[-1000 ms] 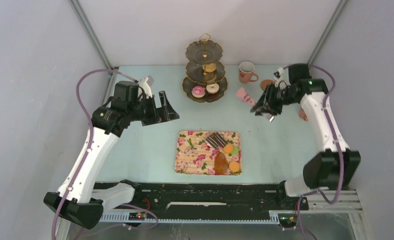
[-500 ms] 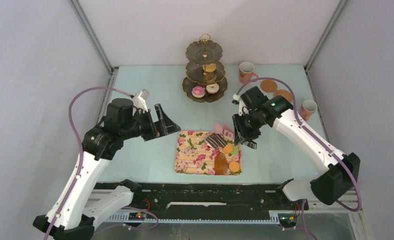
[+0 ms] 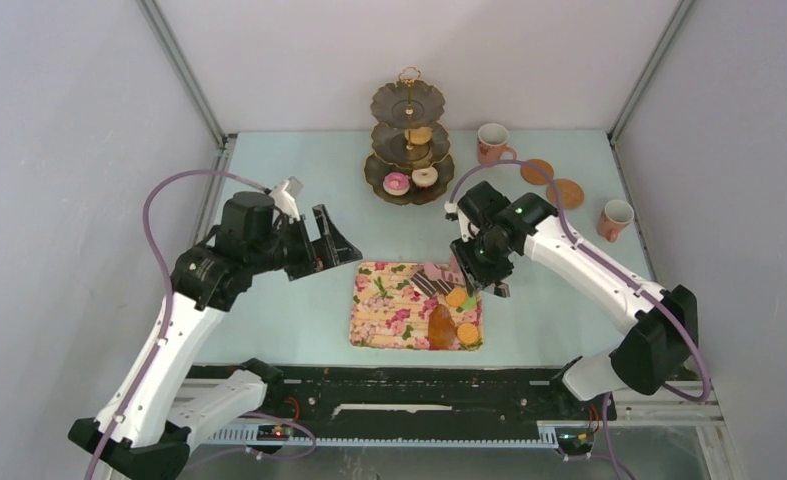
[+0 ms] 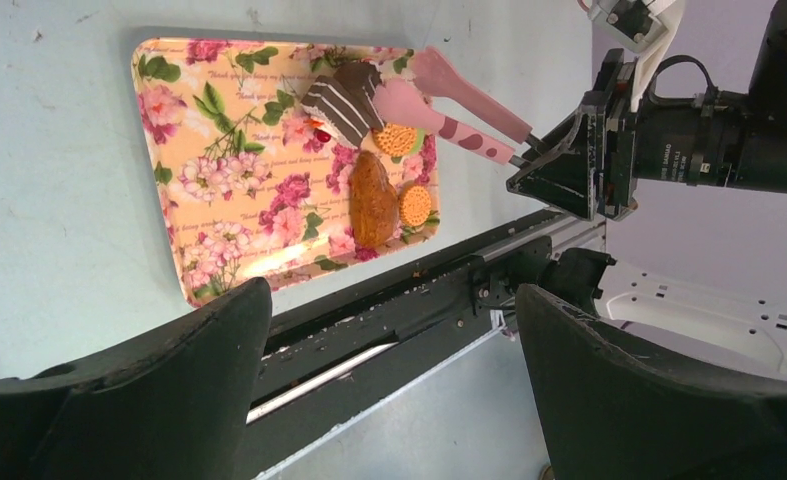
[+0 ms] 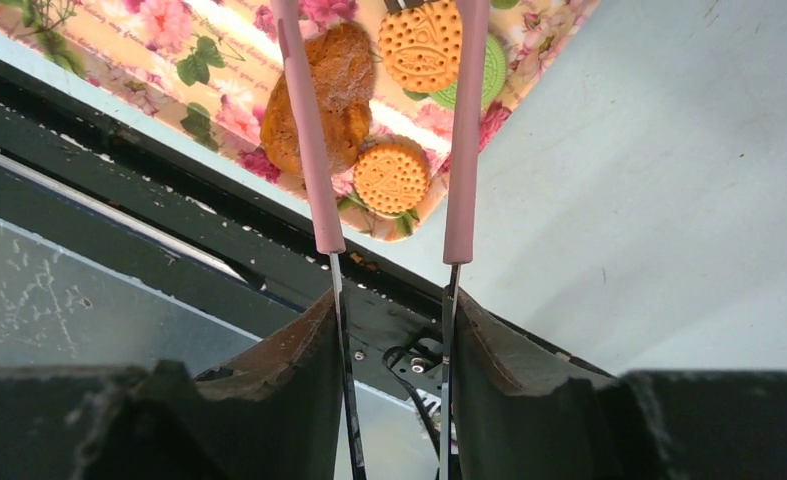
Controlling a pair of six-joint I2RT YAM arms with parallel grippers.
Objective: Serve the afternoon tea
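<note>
The right gripper [image 5: 394,320] pinches the pink-handled tongs [image 4: 449,105], whose tips reach the chocolate slice [image 3: 430,281] and an orange macaron [image 3: 456,297] at the right end of the floral tray [image 3: 379,320], beside the croissant [image 3: 441,326]. The left gripper [image 4: 389,300], jaws spread wide and holding nothing, hovers left of the tray.

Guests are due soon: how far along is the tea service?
Done: two donuts on the bottom tier of the stand. In hand: right tool holds tongs over an orange macaron on the tray. Left: chocolate slice, croissant, other macarons; mug stands off the coasters.
</note>
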